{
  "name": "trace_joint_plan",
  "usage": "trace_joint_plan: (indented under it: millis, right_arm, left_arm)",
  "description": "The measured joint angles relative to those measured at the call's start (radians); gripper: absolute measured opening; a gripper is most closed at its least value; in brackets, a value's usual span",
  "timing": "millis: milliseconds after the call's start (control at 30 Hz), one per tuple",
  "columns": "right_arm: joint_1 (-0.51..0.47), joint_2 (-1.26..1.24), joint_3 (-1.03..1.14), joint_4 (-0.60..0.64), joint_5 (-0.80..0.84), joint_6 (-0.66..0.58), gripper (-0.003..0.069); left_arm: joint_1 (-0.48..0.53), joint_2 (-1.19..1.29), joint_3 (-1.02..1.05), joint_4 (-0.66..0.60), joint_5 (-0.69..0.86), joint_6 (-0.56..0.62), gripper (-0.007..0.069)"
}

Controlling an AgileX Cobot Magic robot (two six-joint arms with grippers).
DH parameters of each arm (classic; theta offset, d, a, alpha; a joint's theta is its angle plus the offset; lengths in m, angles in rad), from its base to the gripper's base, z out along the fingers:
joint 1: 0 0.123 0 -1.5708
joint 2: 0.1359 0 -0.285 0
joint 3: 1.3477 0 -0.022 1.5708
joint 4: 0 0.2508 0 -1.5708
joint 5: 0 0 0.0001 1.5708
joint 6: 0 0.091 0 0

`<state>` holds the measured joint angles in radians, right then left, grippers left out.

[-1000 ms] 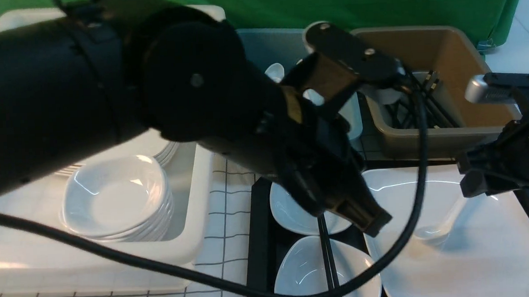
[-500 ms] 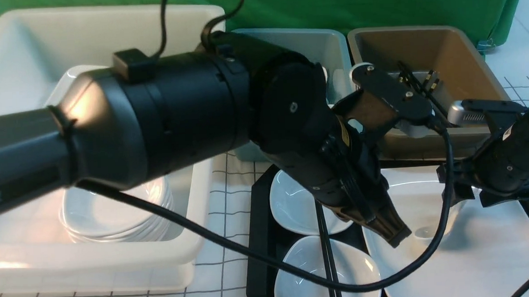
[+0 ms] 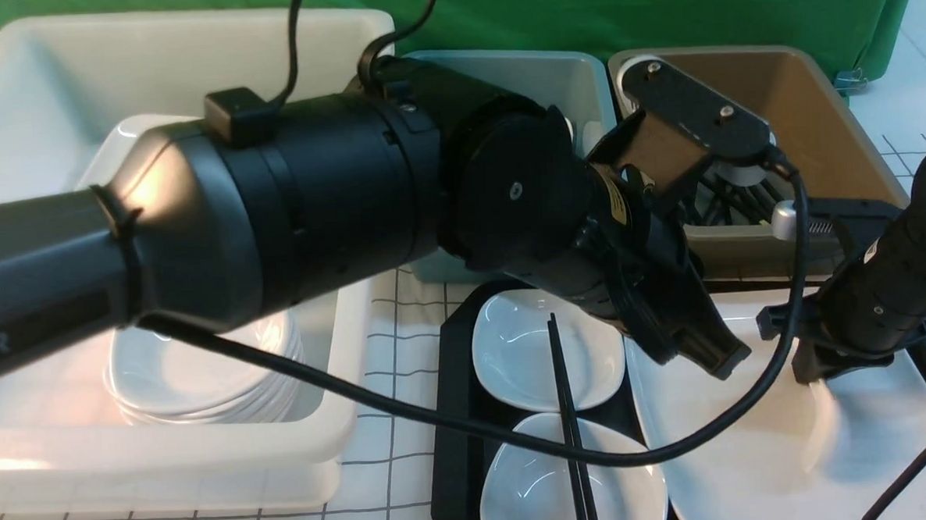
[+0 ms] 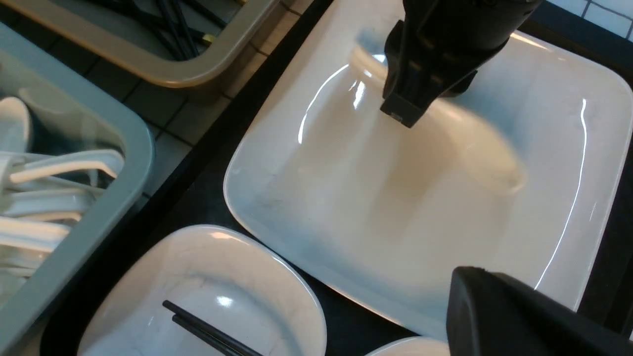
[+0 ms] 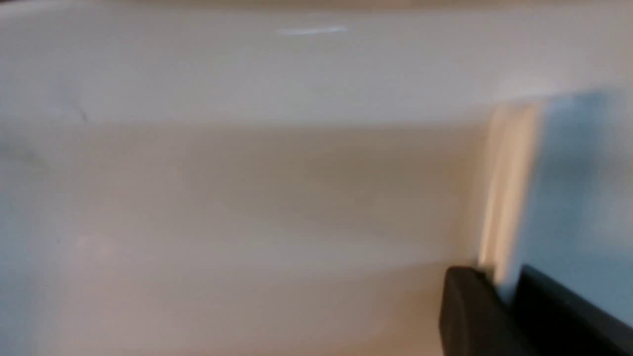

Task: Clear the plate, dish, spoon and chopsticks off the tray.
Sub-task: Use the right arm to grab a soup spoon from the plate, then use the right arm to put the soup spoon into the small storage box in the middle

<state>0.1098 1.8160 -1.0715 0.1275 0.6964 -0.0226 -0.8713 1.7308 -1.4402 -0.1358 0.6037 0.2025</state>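
Observation:
The large white plate (image 3: 721, 452) lies on the right side of the black tray (image 3: 448, 417). It also shows in the left wrist view (image 4: 395, 207). Two small white dishes (image 3: 529, 351) (image 3: 550, 475) sit on the tray's left side, and the black chopsticks (image 3: 567, 412) lie across both. My right gripper (image 3: 808, 374) is low over the plate, shut on the handle of the white spoon (image 3: 825, 412). The spoon is motion-blurred in the left wrist view (image 4: 474, 143) and shows between the jaws in the right wrist view (image 5: 504, 188). My left gripper (image 3: 721, 358) is shut and empty above the plate's left edge.
A white tub (image 3: 337, 422) at the left holds stacks of plates and dishes. A teal tub (image 4: 123, 148) behind the tray holds white spoons. A brown tub (image 3: 815, 96) at the back right holds black chopsticks. The left arm hides much of the middle.
My left arm has swung right, and its gripper has moved over the plate's left edge. My right gripper has come in lower over the plate. The spoon has shifted right and is now blurred.

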Motion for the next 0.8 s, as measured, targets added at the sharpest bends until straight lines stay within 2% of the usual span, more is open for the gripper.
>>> trace_joint_plan:
  millis: [67, 167, 300, 367, 533, 700, 800]
  right_arm:
    - [0.000, -0.005, 0.000, 0.000, 0.018, -0.001, 0.0066]
    - [0.000, -0.046, 0.000, 0.003, 0.057, -0.002, 0.0065]
    - [0.000, -0.179, 0.000, 0.110, 0.102, -0.069, 0.0065]
    - [0.000, -0.251, -0.005, 0.214, 0.103, -0.157, 0.0065]
    - [0.012, -0.289, -0.120, 0.462, 0.094, -0.333, 0.0065]
    - [0.095, -0.182, -0.354, 0.512, 0.055, -0.377, 0.0065]
    - [0.145, -0.073, -0.500, 0.524, 0.015, -0.380, 0.0065]
  left_arm:
    - [0.000, 0.000, 0.000, 0.004, 0.003, -0.005, -0.0002]
    - [0.000, -0.003, 0.000, 0.035, 0.023, -0.074, -0.0002]
    - [0.008, -0.028, 0.000, 0.136, 0.074, -0.209, -0.0002]
    - [0.039, -0.052, 0.000, 0.148, 0.089, -0.257, -0.0002]
    - [0.172, -0.110, 0.000, 0.123, 0.092, -0.290, -0.0002]
    - [0.324, -0.146, 0.000, 0.039, 0.143, -0.296, -0.0002]
    - [0.354, -0.155, 0.000, -0.006, 0.219, -0.269, -0.0002]
